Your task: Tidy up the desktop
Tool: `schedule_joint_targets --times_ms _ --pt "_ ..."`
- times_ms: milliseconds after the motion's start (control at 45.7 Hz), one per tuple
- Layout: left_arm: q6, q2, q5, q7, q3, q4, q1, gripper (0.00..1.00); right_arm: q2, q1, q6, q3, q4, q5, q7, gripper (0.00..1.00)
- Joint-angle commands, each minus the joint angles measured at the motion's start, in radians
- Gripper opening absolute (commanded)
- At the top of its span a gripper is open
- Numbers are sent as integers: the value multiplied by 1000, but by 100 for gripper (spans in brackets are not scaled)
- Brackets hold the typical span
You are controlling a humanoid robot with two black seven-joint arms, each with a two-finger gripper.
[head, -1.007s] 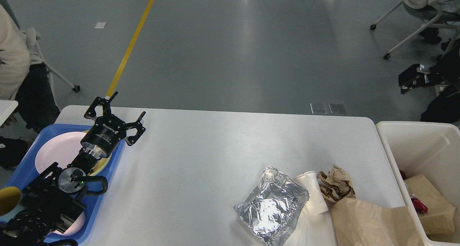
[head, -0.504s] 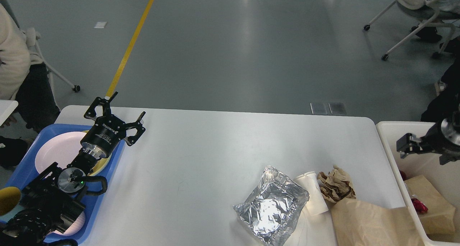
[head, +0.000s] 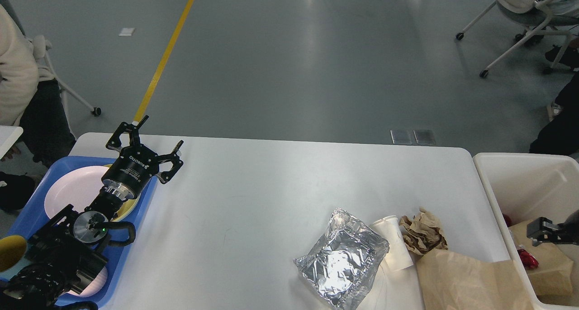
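Spanning most of the head view, the desktop [head: 271,197] lies bare across its middle and far edge, while crumpled foil [head: 342,264], a white cup [head: 392,249] and brown paper [head: 461,278] crowd its near right side, the paper cut off below. My left gripper [head: 156,140] hangs over the blue tray's [head: 31,210] right rim, fingers spread wide and empty, lettered ROBOTIQ. My right gripper [head: 545,231] pokes in over the white bin [head: 497,183]; too little shows to judge its jaws.

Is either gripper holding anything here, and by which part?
The left gripper is open and holds nothing. The right gripper, over the bin, is too small and dark to tell.
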Motion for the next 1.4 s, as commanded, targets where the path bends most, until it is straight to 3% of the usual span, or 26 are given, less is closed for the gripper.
schedule_joint_targets --times_ms 0,745,1007,1380 --pt "0 -1 0 0 0 0 0 97 -21 3 5 0 33 0 0 96" --pt "0 -1 0 2 0 0 0 97 -12 49 19 -4 53 1 -2 96" --pt "0 -1 0 0 0 0 0 97 -26 215 204 -44 98 -3 -2 96" --pt "0 0 0 0 0 0 0 97 13 187 236 11 104 41 -2 96"
